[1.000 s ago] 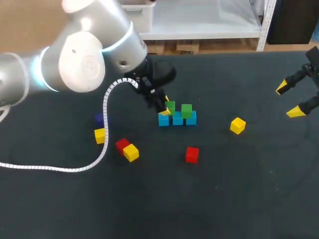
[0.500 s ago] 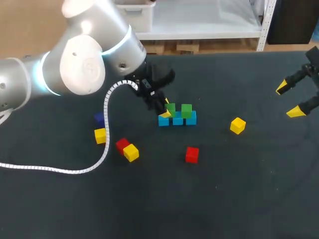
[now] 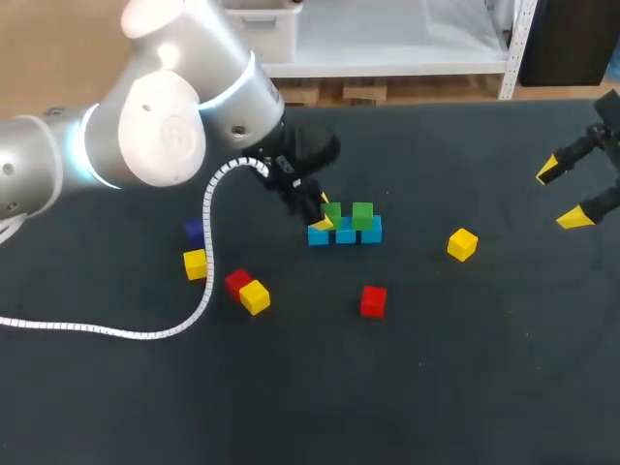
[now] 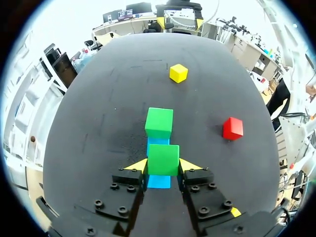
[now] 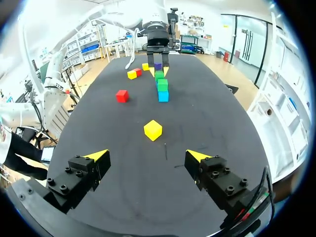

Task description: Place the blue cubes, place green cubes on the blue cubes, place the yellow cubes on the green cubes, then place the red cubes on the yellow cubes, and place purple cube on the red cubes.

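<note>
Left tool (image 4: 163, 166) clasps a smooth green cube (image 4: 163, 158) atop blue cubes (image 3: 346, 233); right tool (image 5: 147, 157) spread wide.

Bright, even overhead light, only faint soft shadows on the matte black table (image 3: 465, 387)

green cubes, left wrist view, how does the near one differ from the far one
The near green cube is held between the left gripper's fingers; the far green cube stands free. The near one is by the arm, the far one toward the yellow cube. Both sit on blue cubes.
</note>
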Controlling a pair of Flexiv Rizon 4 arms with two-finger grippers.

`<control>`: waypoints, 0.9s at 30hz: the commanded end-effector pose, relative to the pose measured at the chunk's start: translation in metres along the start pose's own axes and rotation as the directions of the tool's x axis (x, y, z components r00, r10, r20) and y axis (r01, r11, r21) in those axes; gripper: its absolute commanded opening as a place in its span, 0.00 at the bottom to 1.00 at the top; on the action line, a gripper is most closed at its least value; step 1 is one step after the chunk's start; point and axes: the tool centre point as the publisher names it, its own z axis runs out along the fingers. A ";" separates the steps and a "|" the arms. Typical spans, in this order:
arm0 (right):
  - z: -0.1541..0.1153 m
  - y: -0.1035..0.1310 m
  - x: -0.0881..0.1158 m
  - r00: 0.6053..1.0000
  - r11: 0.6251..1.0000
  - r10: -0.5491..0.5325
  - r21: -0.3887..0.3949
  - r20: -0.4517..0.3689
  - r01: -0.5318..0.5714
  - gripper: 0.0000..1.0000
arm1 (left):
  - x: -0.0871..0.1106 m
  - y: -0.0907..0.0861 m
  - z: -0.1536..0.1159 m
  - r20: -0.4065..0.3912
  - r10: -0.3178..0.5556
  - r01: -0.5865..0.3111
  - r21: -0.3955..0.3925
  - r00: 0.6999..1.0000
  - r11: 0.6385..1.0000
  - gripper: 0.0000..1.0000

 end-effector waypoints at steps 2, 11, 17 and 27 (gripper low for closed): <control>0.000 -0.001 0.001 1.000 1.000 -0.001 -0.001 0.002 0.001 1.00 | 0.000 0.004 0.001 0.000 0.001 -0.001 0.007 1.000 1.000 0.00; 0.000 -0.001 0.001 1.000 1.000 -0.001 -0.001 0.002 0.001 1.00 | 0.000 0.005 0.002 -0.006 0.004 -0.004 0.011 1.000 1.000 0.00; 0.000 -0.001 0.001 1.000 1.000 -0.001 -0.001 0.002 0.001 1.00 | 0.001 0.006 0.002 -0.007 0.003 -0.003 0.012 1.000 1.000 0.00; 0.000 -0.001 0.001 1.000 1.000 -0.001 -0.001 0.002 0.001 1.00 | 0.001 0.007 0.004 -0.006 0.004 -0.004 0.013 1.000 1.000 0.00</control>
